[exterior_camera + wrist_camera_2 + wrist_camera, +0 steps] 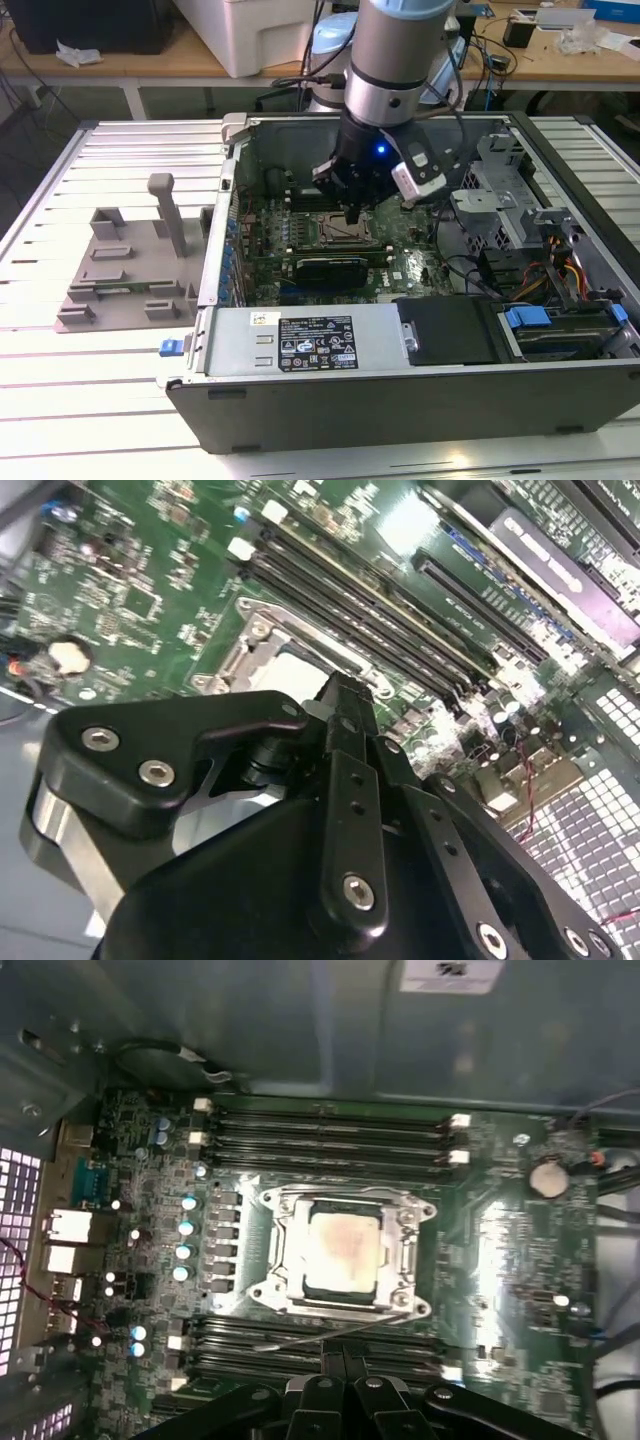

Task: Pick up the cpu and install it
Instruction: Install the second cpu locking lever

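The cpu (342, 1250), a small square chip with a silvery top, lies flat in the metal-framed socket (268, 1250) of the green motherboard (510, 1250). A pale corner of the cpu (292, 670) peeks out past the fingers in the second wrist view. My gripper (352, 214) hangs inside the open computer case, just above the socket. Its black fingers (345, 740) are pressed together with nothing between them. In the first wrist view my gripper (345, 1350) sits beside the socket's edge, apart from the chip.
Memory slots (330, 1130) run along both sides of the socket. The case wall (400, 400), the drive bay (545, 330) and loose cables (560, 270) surround the board. A grey plastic tray (130, 270) with upright posts stands on the table at the exterior view's left.
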Available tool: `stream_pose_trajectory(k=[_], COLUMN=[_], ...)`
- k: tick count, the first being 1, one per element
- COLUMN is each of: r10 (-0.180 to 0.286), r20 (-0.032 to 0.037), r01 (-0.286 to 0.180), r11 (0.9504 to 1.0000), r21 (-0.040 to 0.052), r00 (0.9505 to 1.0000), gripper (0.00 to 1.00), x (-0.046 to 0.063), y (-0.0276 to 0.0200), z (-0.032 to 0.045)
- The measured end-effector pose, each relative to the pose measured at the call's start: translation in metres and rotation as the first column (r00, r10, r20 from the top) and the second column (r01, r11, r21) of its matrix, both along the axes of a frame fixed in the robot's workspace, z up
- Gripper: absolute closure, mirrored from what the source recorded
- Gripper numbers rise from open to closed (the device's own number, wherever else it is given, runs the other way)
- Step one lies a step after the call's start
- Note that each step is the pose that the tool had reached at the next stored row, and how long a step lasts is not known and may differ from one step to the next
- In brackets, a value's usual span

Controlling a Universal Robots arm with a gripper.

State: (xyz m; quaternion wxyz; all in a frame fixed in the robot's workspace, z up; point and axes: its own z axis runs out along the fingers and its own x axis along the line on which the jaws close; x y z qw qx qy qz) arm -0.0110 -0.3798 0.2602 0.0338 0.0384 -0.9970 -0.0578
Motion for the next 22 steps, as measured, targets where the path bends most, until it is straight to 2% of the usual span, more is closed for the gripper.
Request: stream_pose_trajectory(k=[2,6,9,13,16,18,22], r10=[0.0,0.0,0.0,0.008,0.023,0.052,0.074], r20=[0.0,0.0,0.0,0.0,-0.0001,0.0006,0.0015], r01=[0.0,0.0,0.0,-0.008,-0.023,-0.052,-0.074], r11=[1.0,1.0,1.0,0.9999,0.9997,0.9986,0.9972], r21=[0.0,0.0003,0.0063,0.0063,0.0065,0.0073,0.0115], r00=[1.0,1.0,1.0,1.0,0.9997,0.9986,0.9973], gripper=[0.89,0.89,0.89,0.89,0.89,0.89,0.89], x=[-0.004,-0.01,-0.022,-0.035,-0.038,-0.039,-0.04], y=[-0.0007,-0.0056,-0.0056,-0.0056,-0.0056,-0.005,-0.0015], z=[-0.0035,-0.0126,-0.0195,-0.0307,-0.0391,-0.0441,-0.0488])
